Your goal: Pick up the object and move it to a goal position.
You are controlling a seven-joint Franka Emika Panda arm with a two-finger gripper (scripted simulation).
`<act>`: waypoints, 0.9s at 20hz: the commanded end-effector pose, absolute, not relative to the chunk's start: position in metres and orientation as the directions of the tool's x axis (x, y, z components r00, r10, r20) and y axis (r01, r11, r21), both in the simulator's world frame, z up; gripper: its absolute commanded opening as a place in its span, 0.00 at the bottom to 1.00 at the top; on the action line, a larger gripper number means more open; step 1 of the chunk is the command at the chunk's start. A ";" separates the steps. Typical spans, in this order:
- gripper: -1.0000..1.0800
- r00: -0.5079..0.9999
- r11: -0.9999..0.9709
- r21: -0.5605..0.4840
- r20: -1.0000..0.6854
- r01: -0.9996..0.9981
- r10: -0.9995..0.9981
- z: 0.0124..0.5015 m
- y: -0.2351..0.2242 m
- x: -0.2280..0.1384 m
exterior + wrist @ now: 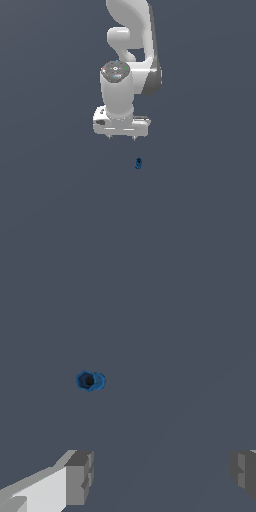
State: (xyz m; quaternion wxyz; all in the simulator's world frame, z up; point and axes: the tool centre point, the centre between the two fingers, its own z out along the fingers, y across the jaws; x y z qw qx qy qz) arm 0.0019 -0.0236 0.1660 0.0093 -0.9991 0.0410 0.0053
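Observation:
The object [138, 163] is a tiny dark-blue knobbly peg lying on the grey floor, in front of and below the arm in the exterior view. It also shows in the wrist view [90, 380], seen end-on with a dark hollow. My white gripper [122, 137] hangs above the floor, behind the object and slightly toward the exterior view's left, not touching it. In the wrist view the gripper [162, 476] is open and empty; its two grey fingertips [80, 476] stand wide apart, with the object clear of them.
The plain grey floor [200, 200] fills both views. The white arm [127, 45] rises behind the gripper to the top of the exterior view. No other objects show.

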 end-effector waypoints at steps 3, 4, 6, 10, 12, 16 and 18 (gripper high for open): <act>0.96 0.997 -0.997 -0.016 -0.010 -0.078 -0.078 0.166 -0.024 0.002; 0.96 0.997 -0.997 -0.013 -0.008 -0.073 -0.073 0.167 -0.024 0.003; 0.96 0.998 -0.998 -0.004 -0.004 -0.057 -0.057 0.169 -0.025 0.005; 0.96 0.999 -0.999 0.011 0.003 -0.033 -0.033 0.171 -0.026 0.009; 0.96 0.999 -0.999 0.010 0.003 -0.033 -0.033 0.171 -0.026 0.009; 0.96 0.999 -0.999 0.010 0.003 -0.035 -0.035 0.170 -0.025 0.010; 0.96 0.999 -0.999 0.010 0.003 -0.038 -0.038 0.167 -0.022 0.012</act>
